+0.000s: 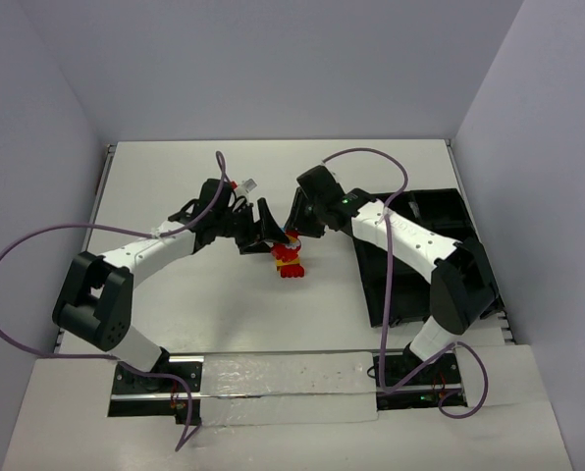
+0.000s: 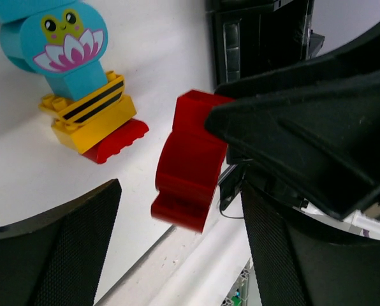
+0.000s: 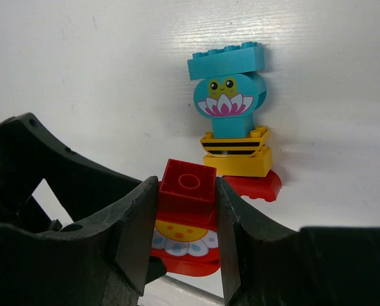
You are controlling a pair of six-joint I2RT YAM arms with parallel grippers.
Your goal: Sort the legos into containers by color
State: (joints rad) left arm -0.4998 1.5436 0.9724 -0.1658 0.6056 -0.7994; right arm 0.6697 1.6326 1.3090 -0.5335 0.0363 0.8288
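Over table [image 1: 175, 177], right hand [image 3: 185, 217] pinches red brick [image 3: 189, 183].

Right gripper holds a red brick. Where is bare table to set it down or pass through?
Bare table lies between the brick stack and the near edge, and along the far edge behind both grippers. Centre is crowded: left gripper, right gripper with its red brick, and the stack sit close together. The tray fills the right side.
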